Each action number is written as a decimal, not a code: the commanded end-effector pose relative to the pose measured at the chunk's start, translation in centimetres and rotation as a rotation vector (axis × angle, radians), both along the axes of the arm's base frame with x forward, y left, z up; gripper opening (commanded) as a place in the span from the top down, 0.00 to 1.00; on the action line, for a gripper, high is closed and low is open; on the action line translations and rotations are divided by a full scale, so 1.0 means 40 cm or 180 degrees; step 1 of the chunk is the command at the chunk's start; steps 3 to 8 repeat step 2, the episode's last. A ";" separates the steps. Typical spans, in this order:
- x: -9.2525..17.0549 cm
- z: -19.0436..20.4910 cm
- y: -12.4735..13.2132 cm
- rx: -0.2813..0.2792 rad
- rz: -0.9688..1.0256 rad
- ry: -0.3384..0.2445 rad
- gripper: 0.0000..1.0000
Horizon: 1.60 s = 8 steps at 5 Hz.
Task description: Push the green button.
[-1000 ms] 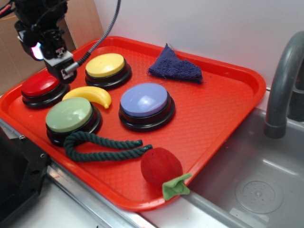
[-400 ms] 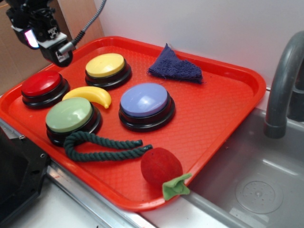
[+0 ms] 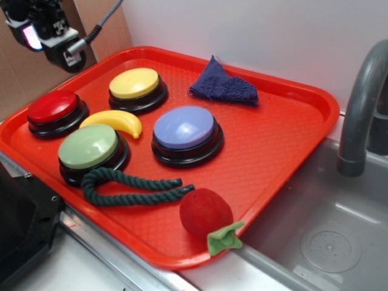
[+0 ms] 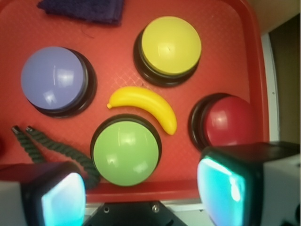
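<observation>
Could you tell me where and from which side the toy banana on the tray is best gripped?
Grip the banana across its thick middle, coming straight down from above. It lies flat in the narrow gap between the green button, yellow button and red button, so side approaches look blocked.

Toy kitchen setup: steel sink (image 3: 327,236) and grey faucet (image 3: 359,109); red tray (image 3: 285,133) beside.

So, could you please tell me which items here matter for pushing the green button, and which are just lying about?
Belongs to the job:
- green button
- gripper, open, up above the tray

Just lying about:
- red button
- yellow button
- blue button
- banana
- green rope
- blue cloth
- red ball
- tray
</observation>
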<state>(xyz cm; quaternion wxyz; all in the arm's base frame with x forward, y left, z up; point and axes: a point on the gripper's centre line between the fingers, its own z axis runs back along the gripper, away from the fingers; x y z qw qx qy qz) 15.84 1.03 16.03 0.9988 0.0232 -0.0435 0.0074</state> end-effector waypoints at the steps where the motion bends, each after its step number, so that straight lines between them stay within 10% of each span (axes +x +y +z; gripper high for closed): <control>1: -0.023 0.067 0.008 0.0033 0.0042 -0.0148 0.00; 8: -0.048 0.096 0.007 0.0033 0.0038 -0.0120 0.00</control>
